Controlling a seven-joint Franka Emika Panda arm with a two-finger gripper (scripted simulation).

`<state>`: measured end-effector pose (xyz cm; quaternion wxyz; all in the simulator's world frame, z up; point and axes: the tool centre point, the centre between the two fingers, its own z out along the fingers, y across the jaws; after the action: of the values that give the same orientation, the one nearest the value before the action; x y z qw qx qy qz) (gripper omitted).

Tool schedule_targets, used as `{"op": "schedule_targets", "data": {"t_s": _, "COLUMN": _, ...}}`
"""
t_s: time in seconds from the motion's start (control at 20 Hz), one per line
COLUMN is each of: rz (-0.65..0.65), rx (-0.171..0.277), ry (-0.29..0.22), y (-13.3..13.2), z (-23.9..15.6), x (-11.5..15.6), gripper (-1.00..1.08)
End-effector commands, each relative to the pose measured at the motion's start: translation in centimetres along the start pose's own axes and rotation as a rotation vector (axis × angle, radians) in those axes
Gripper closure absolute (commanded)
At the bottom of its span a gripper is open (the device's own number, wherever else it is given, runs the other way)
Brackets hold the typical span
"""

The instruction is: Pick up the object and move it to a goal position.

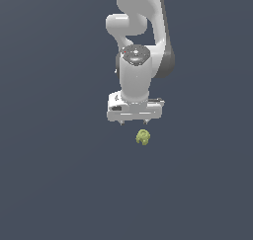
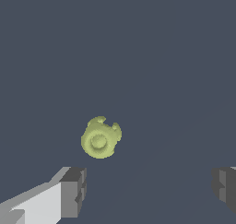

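The object [image 1: 143, 137] is a tiny knobbly yellow-green lump lying on the dark grey floor. It also shows in the wrist view [image 2: 100, 138], round with a ringed middle. My white gripper [image 1: 134, 123] hangs just above and slightly toward the exterior view's left of it, apart from it. In the wrist view the two fingers [image 2: 71, 193] stand wide apart with nothing between them, and the object lies beyond the gap, nearer one finger. The gripper [image 2: 150, 188] is open and empty.
The white arm [image 1: 141, 41] rises behind the gripper toward the top of the exterior view. The dark grey floor [image 1: 59, 175] spreads plain around the object. No goal marker shows.
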<state>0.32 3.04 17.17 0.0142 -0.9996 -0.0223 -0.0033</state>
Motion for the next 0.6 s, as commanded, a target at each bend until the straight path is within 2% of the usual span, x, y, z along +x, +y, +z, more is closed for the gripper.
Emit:
{"op": "schedule_targets", "data": {"t_s": 0.0, "rz": 0.008, "rx": 0.000, "ry": 0.000, "y": -0.1, "z": 0.2, "x": 0.0, "gripper": -0.92}}
{"op": "schedule_targets", "data": {"t_s": 0.55, "rz": 0.130, "rx": -0.005, "ry": -0.003, "y": -1.6, "z": 2.4, "x": -0.1, "gripper": -0.92}}
